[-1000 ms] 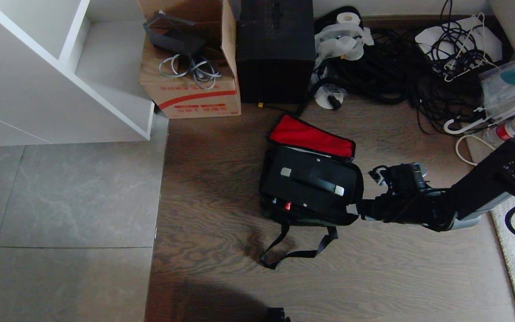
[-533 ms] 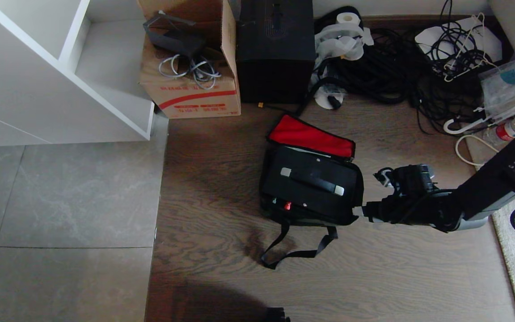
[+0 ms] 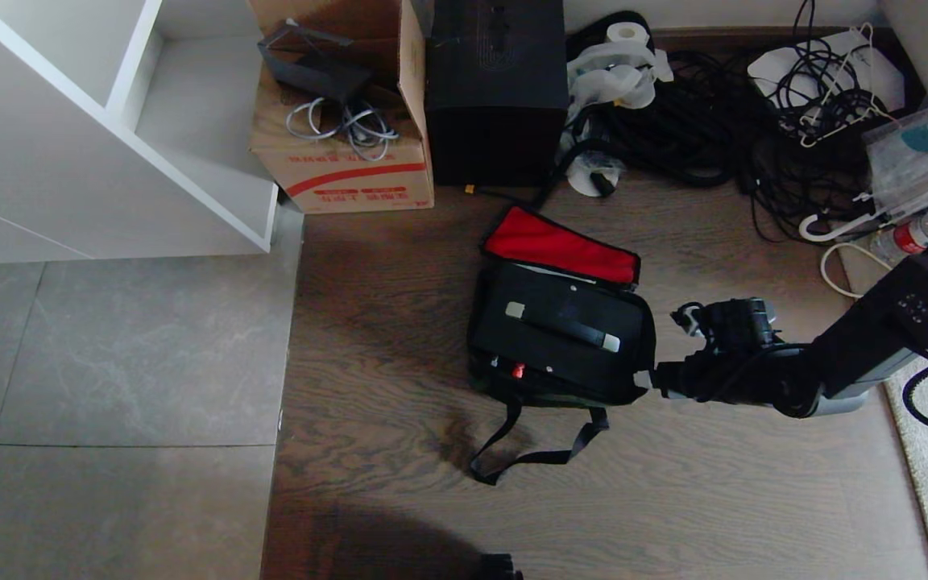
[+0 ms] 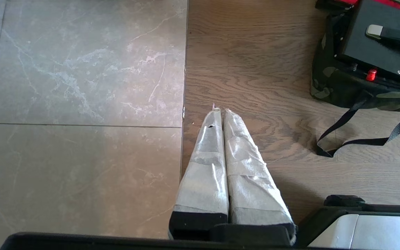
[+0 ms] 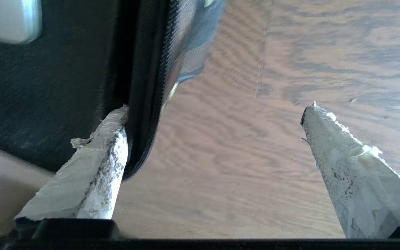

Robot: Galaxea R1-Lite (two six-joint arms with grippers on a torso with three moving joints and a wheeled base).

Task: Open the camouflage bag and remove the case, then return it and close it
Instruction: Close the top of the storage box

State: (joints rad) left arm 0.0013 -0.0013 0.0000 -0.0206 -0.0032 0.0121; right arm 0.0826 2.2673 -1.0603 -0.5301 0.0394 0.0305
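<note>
A red-striped cardboard box (image 3: 345, 153) holding coiled grey cables (image 3: 341, 122) stood at upper centre beside a tall black box (image 3: 496, 89). Tangled black cords (image 3: 698, 113) filled the upper right, a white shelf unit (image 3: 101, 129) the upper left.

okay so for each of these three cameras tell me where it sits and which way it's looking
Head view: high on the robot, looking down at the floor; the open camouflage bag holds the case, the right gripper at its side.
Left wrist view: behind the shut left gripper, facing floor; bag corner at the edge.
Right wrist view: behind the open right gripper's fingers, facing the bag's zippered edge, one finger against it.
Shared: all three show bag, case and wooden floor.
</note>
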